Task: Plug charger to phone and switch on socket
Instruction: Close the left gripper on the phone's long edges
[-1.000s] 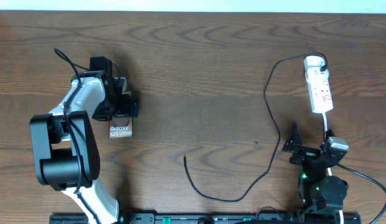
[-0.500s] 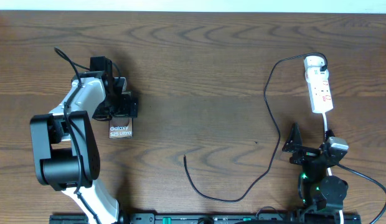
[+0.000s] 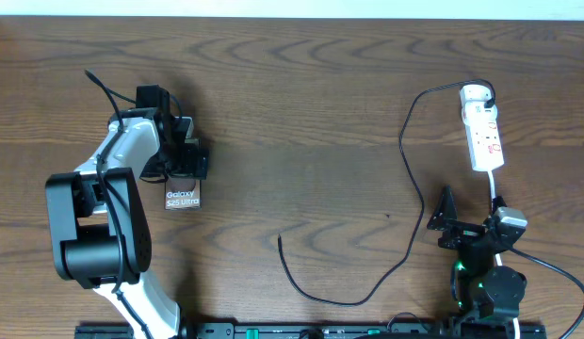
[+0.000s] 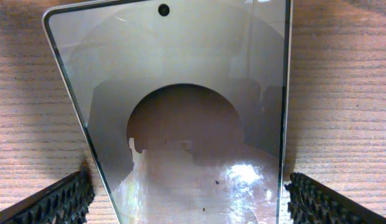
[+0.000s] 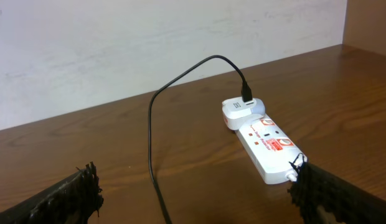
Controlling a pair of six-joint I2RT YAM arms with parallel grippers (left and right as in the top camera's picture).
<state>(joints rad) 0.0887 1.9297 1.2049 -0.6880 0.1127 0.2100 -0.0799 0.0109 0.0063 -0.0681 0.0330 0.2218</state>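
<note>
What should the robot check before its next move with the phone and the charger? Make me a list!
1. The phone sits between the left claw fingers: ok.
2. The left claw is squeezing the phone tight: not ok, the claw is open around it.
3. The charger is plugged in at the socket: ok, its black cable goes into the white block at the end of the socket.
4. The charger's plug tip is in the phone: not ok, it lies loose on the table, away from the phone.
5. The right claw is open and holds nothing: ok.
6. The socket switch is on: cannot tell.
</note>
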